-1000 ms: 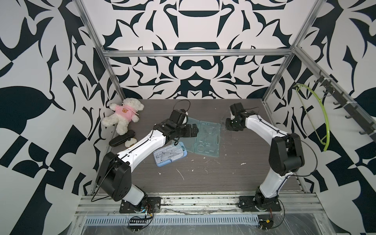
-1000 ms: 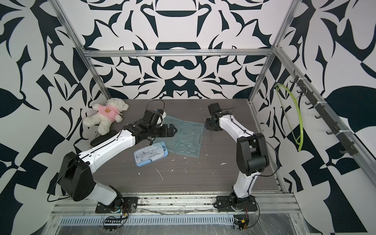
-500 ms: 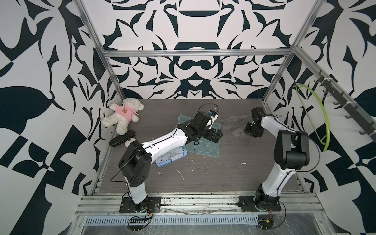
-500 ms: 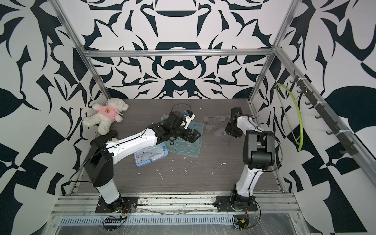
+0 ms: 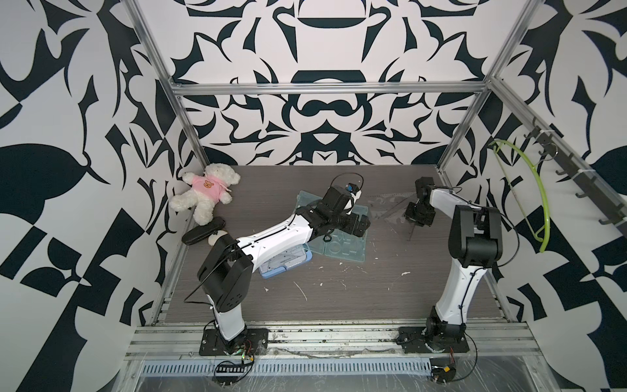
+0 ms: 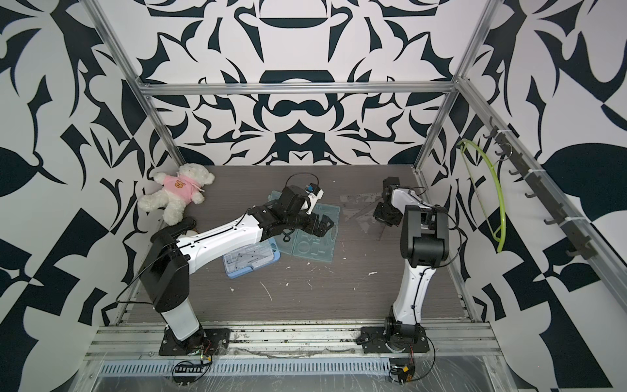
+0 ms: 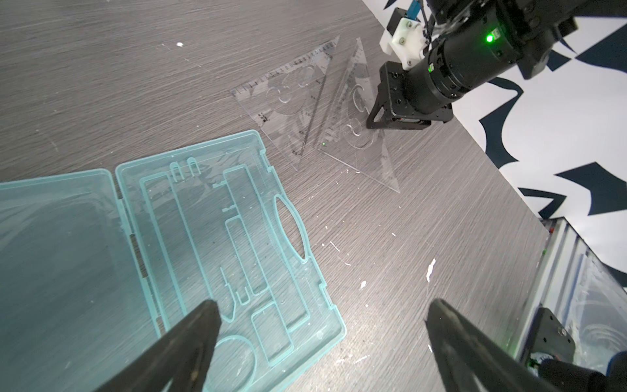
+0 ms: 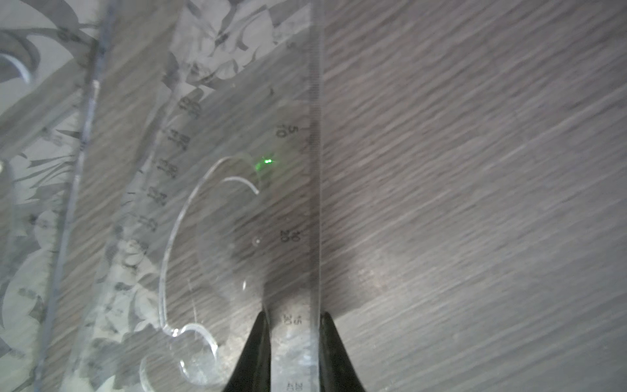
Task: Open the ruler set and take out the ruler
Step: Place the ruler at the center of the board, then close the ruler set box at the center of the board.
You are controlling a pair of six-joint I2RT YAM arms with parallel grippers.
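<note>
Pinched ruler (image 8: 237,220) in right claw (image 8: 293,315).
Held left claw (image 7: 322,305) spread wide, with open case (image 7: 237,203) lying beneath it on tabletop (image 7: 101,68).

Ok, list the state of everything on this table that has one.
teal ruler set case: open flat, visible compartments empty
narrow clear set square: out of the case, edge pinched
wider clear set square: out, loose on the table
right gripper: shut on the narrow clear set square
left gripper: open, empty, over the case
small blue box: closed
</note>
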